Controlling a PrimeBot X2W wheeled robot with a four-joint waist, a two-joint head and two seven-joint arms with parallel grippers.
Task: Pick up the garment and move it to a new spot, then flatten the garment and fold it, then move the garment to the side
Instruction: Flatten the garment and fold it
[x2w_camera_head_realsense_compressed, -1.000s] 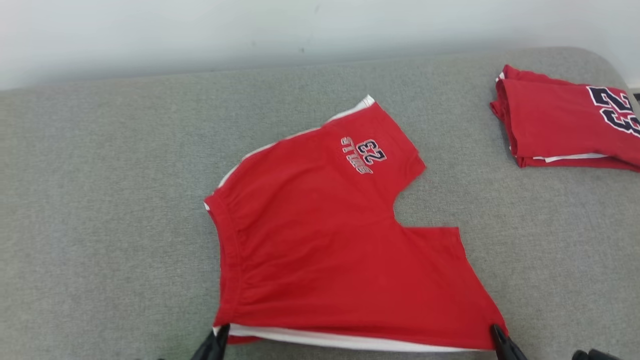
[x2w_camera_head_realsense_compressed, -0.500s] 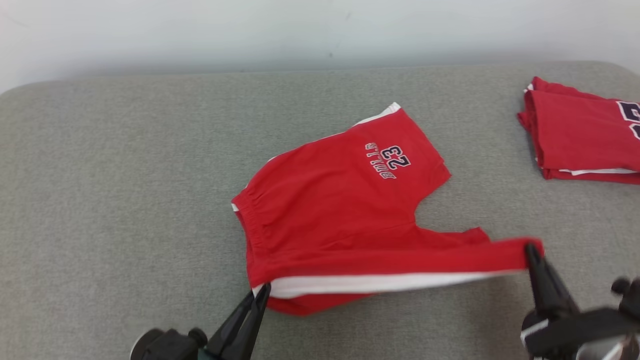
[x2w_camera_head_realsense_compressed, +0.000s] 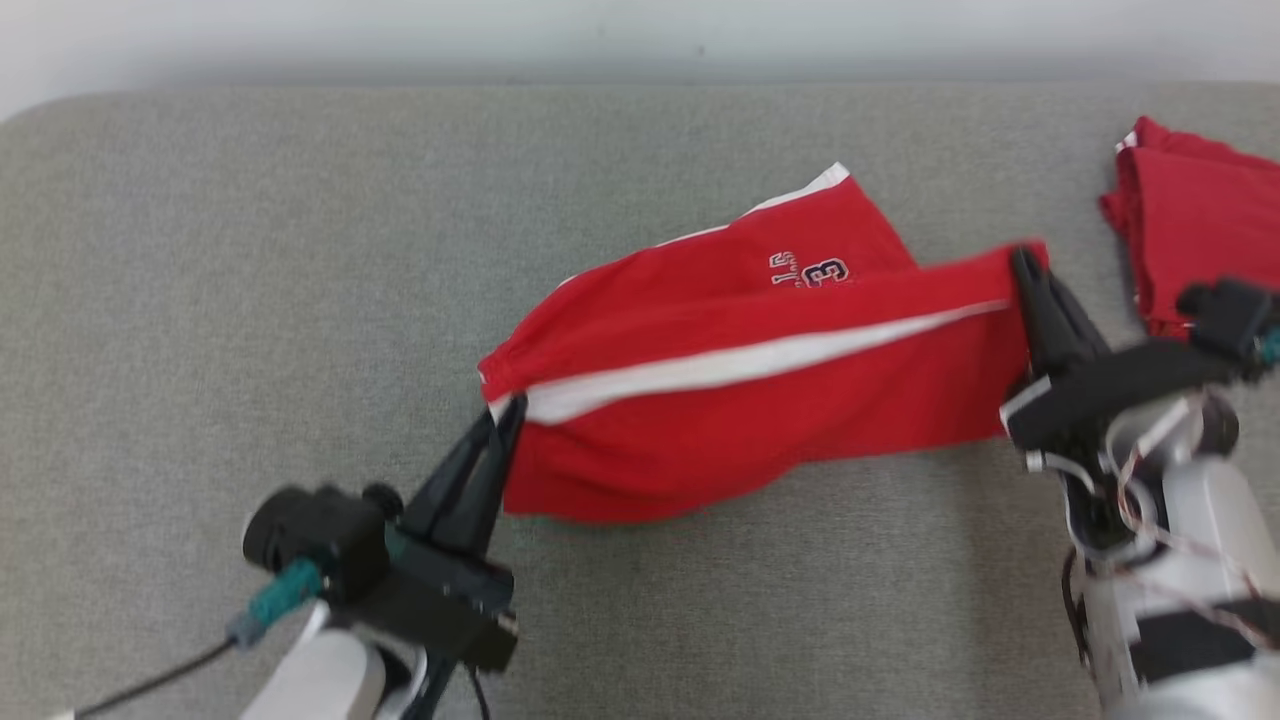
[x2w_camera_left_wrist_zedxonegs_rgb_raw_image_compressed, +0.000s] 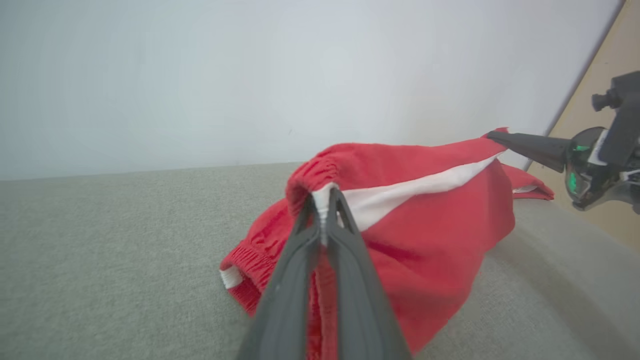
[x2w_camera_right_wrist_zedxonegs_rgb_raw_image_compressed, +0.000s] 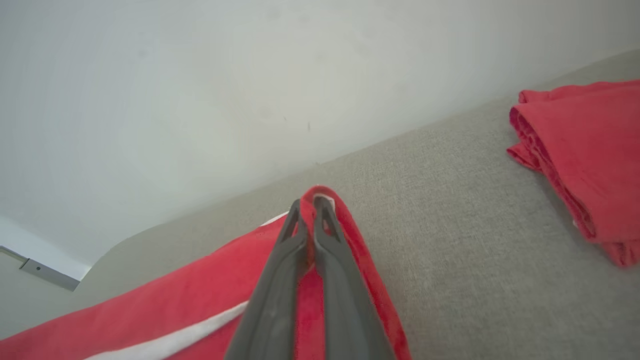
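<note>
Left claw (x2w_camera_head_realsense_compressed: 508, 408) and right claw (x2w_camera_head_realsense_compressed: 1024, 256) each clamp tight on the red, white-striped soft-fabric garment (x2w_camera_head_realsense_compressed: 760, 430); if I pull unevenly, an edge could slip.

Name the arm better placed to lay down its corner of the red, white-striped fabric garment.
Likely right: right gripper holds the garment level with its far leg; left gripper hangs short.

The garment (x2w_camera_head_realsense_compressed: 740, 400) sat in the middle of the bench (x2w_camera_head_realsense_compressed: 250, 250), its left end in the left gripper (x2w_camera_head_realsense_compressed: 510, 408), its right end in the right gripper (x2w_camera_head_realsense_compressed: 1022, 258). A folded pile (x2w_camera_head_realsense_compressed: 1200, 220) lay farther right.
</note>
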